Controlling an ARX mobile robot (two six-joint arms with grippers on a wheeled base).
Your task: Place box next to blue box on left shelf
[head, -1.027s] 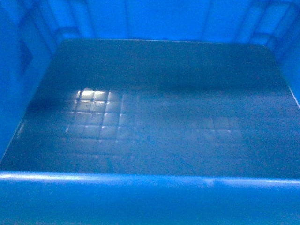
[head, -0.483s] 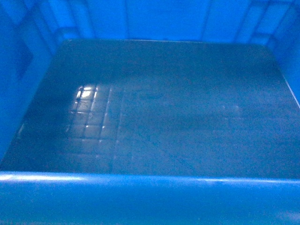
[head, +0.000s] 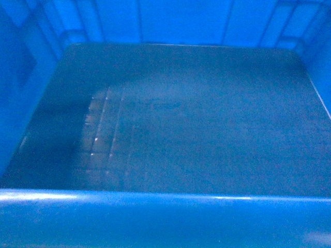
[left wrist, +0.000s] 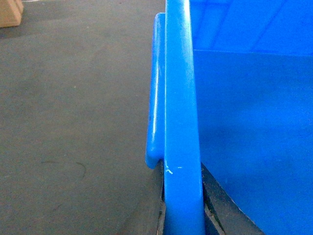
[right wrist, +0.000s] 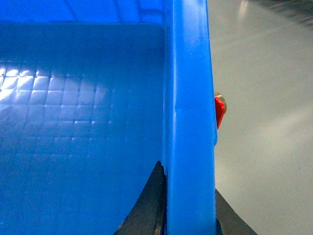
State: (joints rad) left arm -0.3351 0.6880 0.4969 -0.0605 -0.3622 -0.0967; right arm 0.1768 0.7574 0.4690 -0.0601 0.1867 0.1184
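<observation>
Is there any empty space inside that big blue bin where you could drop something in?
Yes. The bright-blue plastic crate shows a bare grid-patterned floor from wall to wall, bordered by its four inner walls. The side rims are taken: the left gripper straddles the left rim and the right gripper the right rim. Grey ground lies outside both.

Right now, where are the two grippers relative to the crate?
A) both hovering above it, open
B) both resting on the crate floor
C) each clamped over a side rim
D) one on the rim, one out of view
C: the left gripper has a dark finger on each side of the box rim, and the right gripper straddles the opposite rim the same way.
</observation>
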